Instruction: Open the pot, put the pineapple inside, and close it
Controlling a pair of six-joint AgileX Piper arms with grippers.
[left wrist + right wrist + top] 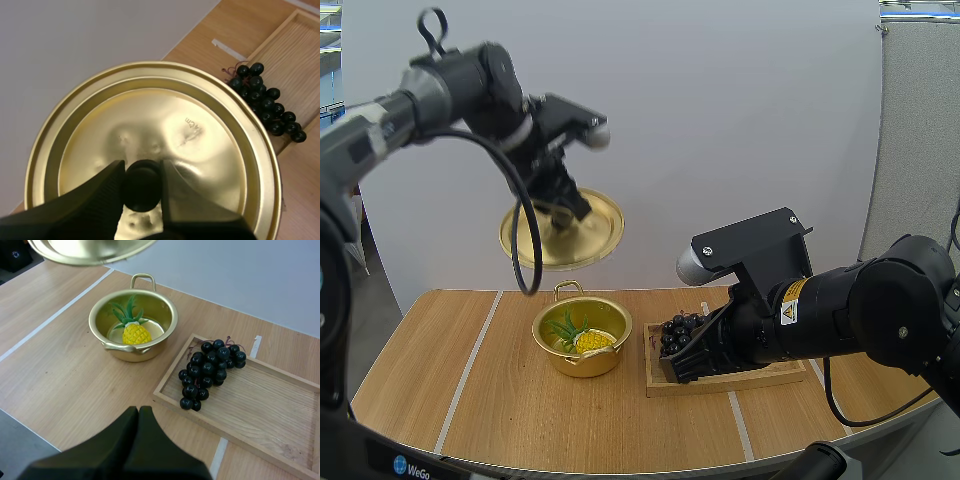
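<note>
A gold pot [582,335] [131,323] stands open on the table with a small pineapple [590,340] [135,332] lying inside it. My left gripper [563,205] [142,186] is shut on the black knob [143,184] of the gold lid [563,230] [150,150], which hangs tilted in the air above and behind the pot. My right gripper [682,365] [138,415] is shut on nothing, held well above the table.
A bunch of dark grapes [682,330] [210,371] lies at the left end of the wooden tray [260,415], to the right of the pot. Bare tabletop stretches left of the pot and along the front edge.
</note>
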